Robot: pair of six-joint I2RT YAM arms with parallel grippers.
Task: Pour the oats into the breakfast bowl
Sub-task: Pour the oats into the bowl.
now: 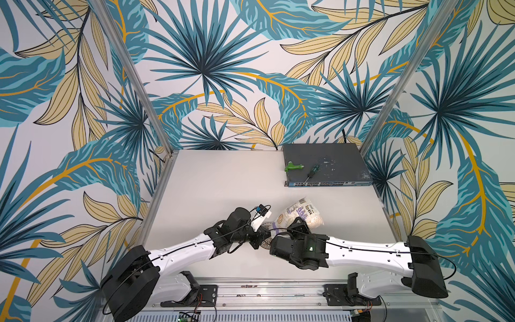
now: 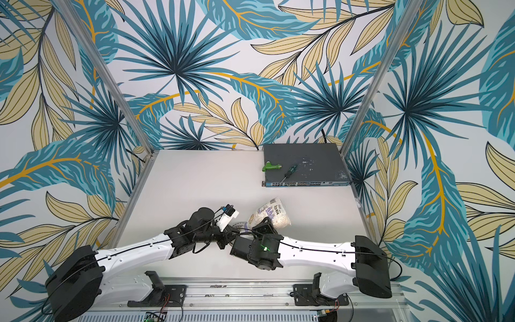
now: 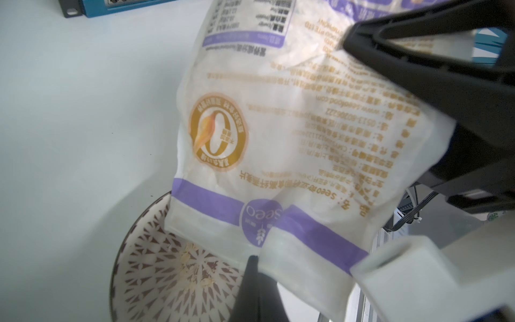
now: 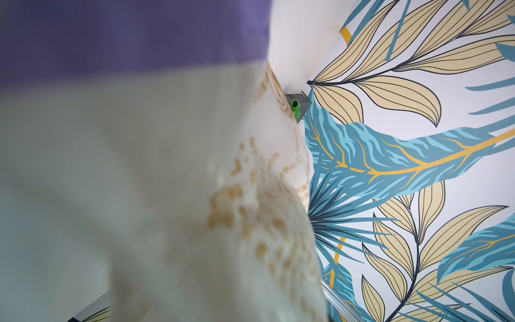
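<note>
Left end effector [image 3: 301,276], right end effector [image 1: 298,223] both clamp oats bag [image 3: 292,133] over breakfast bowl [image 3: 145,278]; few flakes [image 3: 185,255] in, bulk unpoured.

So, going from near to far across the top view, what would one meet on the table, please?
The breakfast bowl → bag of oats → network switch, with a green-handled tool and a screwdriver lying on it.
</note>
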